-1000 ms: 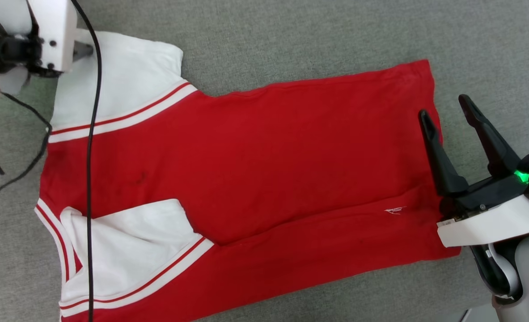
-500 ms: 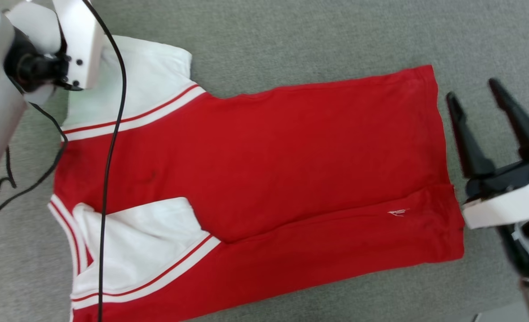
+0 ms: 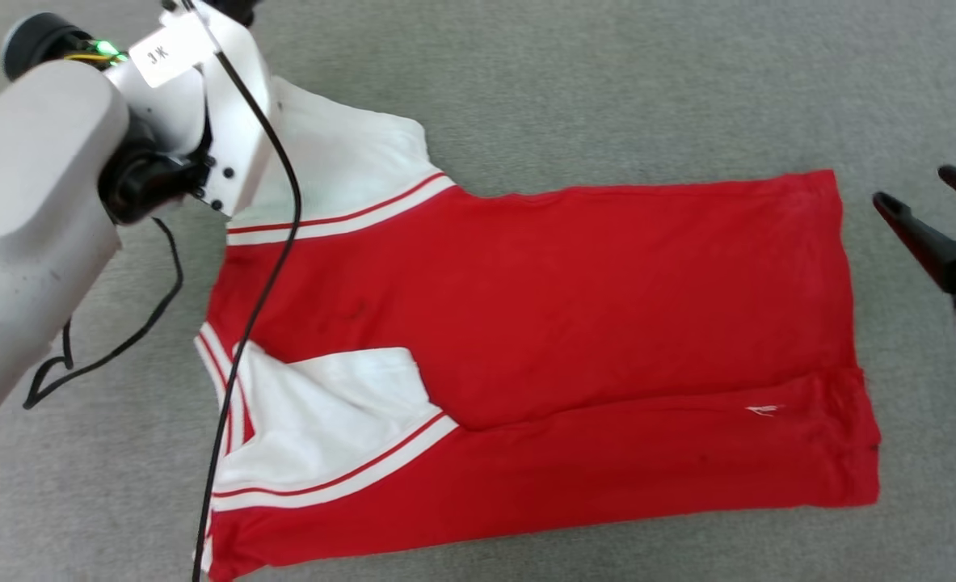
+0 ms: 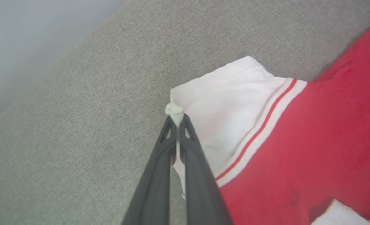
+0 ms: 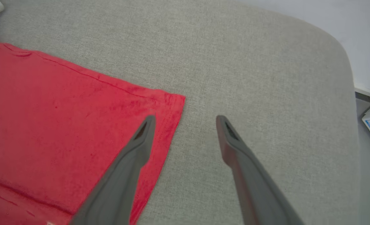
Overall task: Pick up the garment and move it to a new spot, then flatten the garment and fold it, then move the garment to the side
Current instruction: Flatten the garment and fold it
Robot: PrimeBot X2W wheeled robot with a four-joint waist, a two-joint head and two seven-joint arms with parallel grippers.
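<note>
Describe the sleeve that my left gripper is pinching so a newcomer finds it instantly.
On the grey fabric surface lies a red T-shirt. Its far white sleeve spreads onto the grey, corner pinched in the left gripper. Unlike it, the near sleeve lies folded over the red body.

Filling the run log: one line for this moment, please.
left gripper: shut on white sleeve of red soft-fabric T-shirt | right gripper: open, beside hem

Grey fabric-covered bench (image 3: 607, 81): red-and-white garment (image 3: 566, 307) lies spread on it, white sleeves toward 9 o'clock, hem toward 3 o'clock.
</note>
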